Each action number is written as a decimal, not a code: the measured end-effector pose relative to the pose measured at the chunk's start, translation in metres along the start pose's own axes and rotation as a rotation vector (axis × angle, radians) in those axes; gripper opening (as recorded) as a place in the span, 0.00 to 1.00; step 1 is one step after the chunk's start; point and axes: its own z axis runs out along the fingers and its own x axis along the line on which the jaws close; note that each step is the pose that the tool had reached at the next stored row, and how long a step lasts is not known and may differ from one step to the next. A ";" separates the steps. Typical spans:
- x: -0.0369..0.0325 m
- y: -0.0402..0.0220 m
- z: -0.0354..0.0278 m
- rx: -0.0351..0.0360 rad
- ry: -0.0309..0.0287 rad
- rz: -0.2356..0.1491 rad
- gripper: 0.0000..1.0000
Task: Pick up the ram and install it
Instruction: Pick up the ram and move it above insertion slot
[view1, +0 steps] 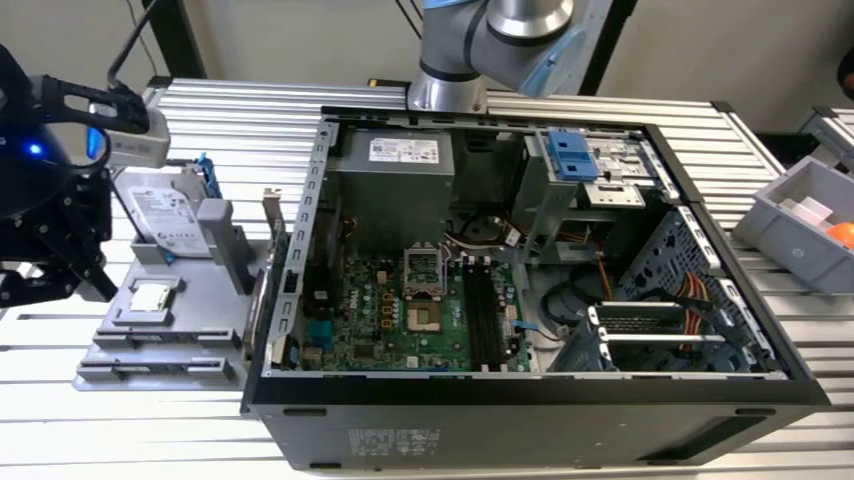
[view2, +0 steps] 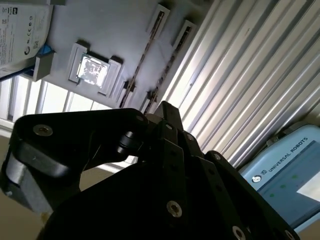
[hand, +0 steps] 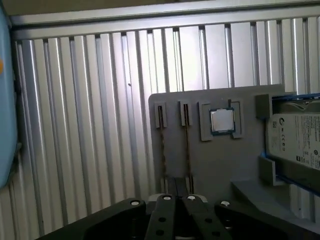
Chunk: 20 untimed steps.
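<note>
Two ram sticks stand on edge in slots of a grey holder plate (hand: 220, 165), showing as thin dark strips (hand: 162, 145) (hand: 187, 145); the second wrist view has them too (view2: 141, 57). My gripper (hand: 176, 186) hangs just above the near end of these slots, fingers pressed together with nothing between them. In the exterior view the gripper (view1: 47, 275) is at the exterior view's left, over the holder plate (view1: 200, 345). The open computer case (view1: 534, 400) lies in the middle, with long black memory slots (view1: 483, 315) on its green board.
The holder also carries a square silver processor (hand: 221, 121) and a grey hard drive in a blue frame (hand: 295, 140). A grey bin (view1: 807, 225) stands at the exterior view's right. The arm's base (view1: 447, 90) rises behind the case. The table is ribbed aluminium (hand: 90, 125).
</note>
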 end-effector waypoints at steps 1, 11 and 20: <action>0.0000 0.0000 0.0000 0.0000 0.0001 -0.012 0.00; -0.0002 0.0000 0.0000 -0.0004 0.0011 -0.128 0.00; -0.0003 0.0000 -0.0001 -0.0006 0.0019 -0.161 0.00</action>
